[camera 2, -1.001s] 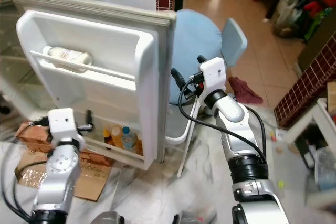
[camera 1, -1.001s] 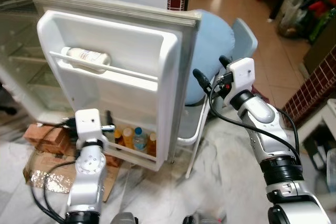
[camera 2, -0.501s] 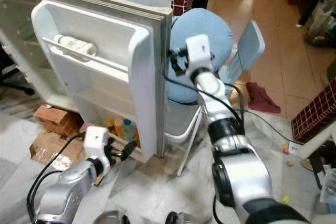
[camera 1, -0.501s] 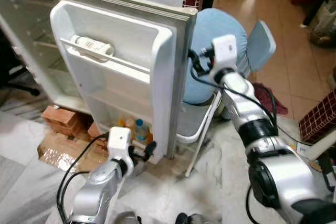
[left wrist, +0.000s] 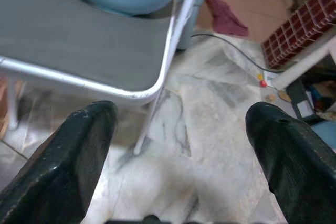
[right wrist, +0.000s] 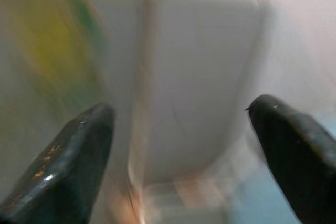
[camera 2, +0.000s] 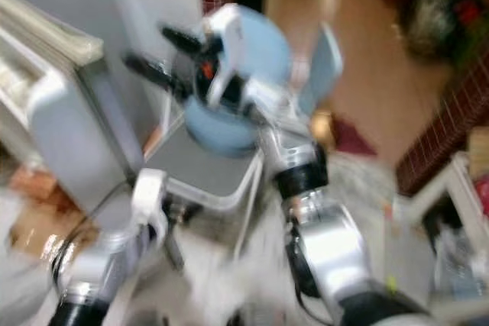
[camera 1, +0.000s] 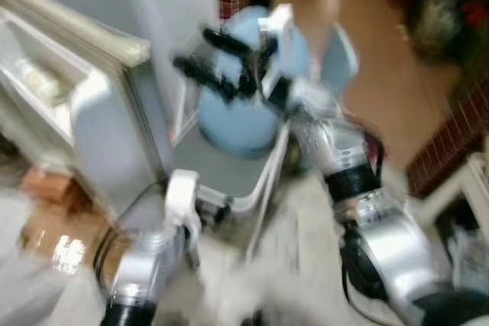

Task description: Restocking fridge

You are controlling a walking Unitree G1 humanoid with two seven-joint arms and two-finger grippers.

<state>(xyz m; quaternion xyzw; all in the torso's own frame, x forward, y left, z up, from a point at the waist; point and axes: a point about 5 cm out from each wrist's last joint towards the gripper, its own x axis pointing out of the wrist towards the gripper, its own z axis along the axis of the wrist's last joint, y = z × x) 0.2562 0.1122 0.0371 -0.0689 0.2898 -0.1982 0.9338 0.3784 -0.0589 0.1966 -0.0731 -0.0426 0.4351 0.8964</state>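
Both eye views are blurred by motion. The white fridge door (camera 1: 92, 112) stands open at the left, with a pale bottle (camera 1: 42, 82) lying on its upper shelf. My right gripper (camera 1: 202, 59) is raised and open, its black fingers (camera 1: 221, 40) spread just beside the door's outer edge, in front of a blue cushion (camera 1: 237, 120). The right wrist view is a blur of white fridge surface between the open fingers (right wrist: 68, 166). My left gripper (left wrist: 181, 150) is low and open with nothing between its fingers, near the front edge of a grey chair seat (left wrist: 79, 35).
A folding chair (camera 1: 221, 177) with a white metal frame stands right behind the door. Flattened cardboard (camera 1: 53, 246) lies on the marble floor under the door. A red cloth (left wrist: 226, 17) and a brick-patterned wall (camera 1: 451, 135) are to the right.
The whole view has swung and blurred, so the camera moved. My right gripper now reaches further left, up to the door's outer edge. The left gripper has moved from the door's lower shelf to the chair.
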